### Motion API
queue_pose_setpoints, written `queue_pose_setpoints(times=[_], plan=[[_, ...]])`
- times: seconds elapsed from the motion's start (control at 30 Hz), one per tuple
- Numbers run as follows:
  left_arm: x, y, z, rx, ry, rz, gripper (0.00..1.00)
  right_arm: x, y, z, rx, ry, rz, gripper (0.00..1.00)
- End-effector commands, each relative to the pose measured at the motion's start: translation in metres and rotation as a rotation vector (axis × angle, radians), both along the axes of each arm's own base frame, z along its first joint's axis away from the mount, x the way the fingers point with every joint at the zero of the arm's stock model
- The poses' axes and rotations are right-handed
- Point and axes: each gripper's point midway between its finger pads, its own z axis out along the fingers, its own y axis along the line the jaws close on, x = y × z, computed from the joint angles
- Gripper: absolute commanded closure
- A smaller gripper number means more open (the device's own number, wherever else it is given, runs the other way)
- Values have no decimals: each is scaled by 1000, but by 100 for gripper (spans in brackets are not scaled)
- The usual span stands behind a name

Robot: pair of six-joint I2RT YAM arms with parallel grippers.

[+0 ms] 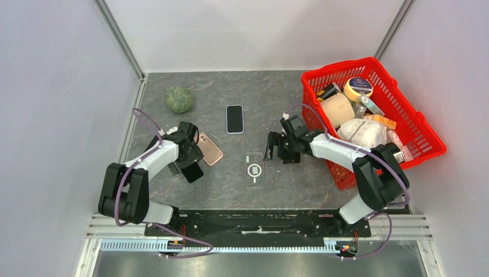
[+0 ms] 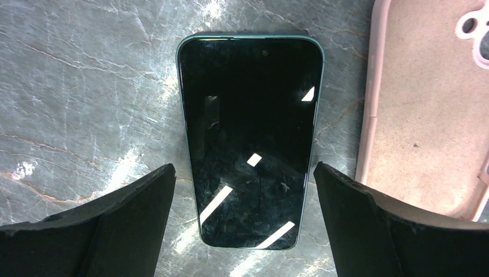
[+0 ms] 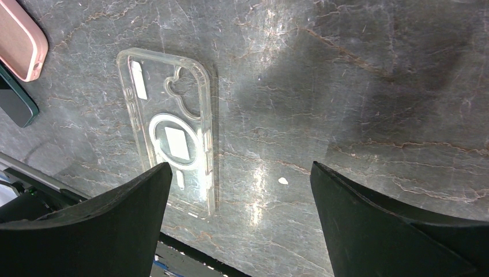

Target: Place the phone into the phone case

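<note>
The left gripper, jaws apart, straddles the dark phone lying flat on the bench. Its thin edges may slip when squeezed, skidding it into the pink case. The right gripper, also apart, hovers beside the clear case.

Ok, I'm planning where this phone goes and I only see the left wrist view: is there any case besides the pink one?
Observer: Yes, a clear case lies flat near mid-table, just beyond the arm bases.
Operator: Is the right claw on it?
Observer: No, the right claw is open beside it, holding nothing.
Operator: Any other phone?
Observer: A second phone lies screen up farther back.
</note>
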Motion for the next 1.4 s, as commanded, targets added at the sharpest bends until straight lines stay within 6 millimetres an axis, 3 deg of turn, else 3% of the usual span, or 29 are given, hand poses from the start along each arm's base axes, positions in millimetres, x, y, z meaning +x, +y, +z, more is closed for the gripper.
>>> queue_pose_setpoints(times=[0.0, 0.3, 0.67, 0.87, 1.07, 1.37], plan=[[3, 3, -8, -4, 0, -1, 4, 15, 4, 16, 14, -57, 3, 3], [-5, 1, -23, -37, 15, 67, 12, 15, 4, 16, 16, -59, 4, 3], [-8, -10, -17, -108, -5, 78, 55, 13, 14, 21, 70, -64, 41, 3], [-12, -20, -3, -169, -47, 28, 68, 7, 39, 36, 178, -71, 120, 4], [-16, -33, 9, -230, -84, -25, 69, -7, 77, 53, 229, -87, 235, 6], [-14, -74, 30, -368, -142, -112, 70, -36, 142, 68, 373, -55, 410, 24]])
